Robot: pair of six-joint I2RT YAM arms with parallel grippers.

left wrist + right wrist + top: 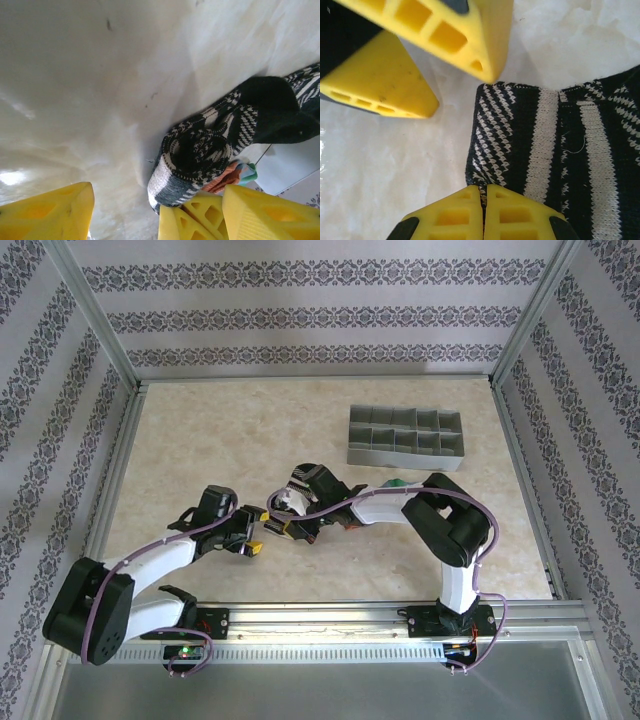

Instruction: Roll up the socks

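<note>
A black white-striped sock [200,145] lay on the table [75,100], rolled end just ahead of the wide-open left gripper [159,186], length trailing up-right. The right gripper [481,192] pinched its edge. Bare table lay leftward.

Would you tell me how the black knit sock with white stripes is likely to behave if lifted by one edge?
Probably floppy: the black knit sock with white stripes is soft fabric that folds and creases on the table. Its rolled end looks loose, so it may unroll when lifted. The textured knit should grip, not slip.
</note>
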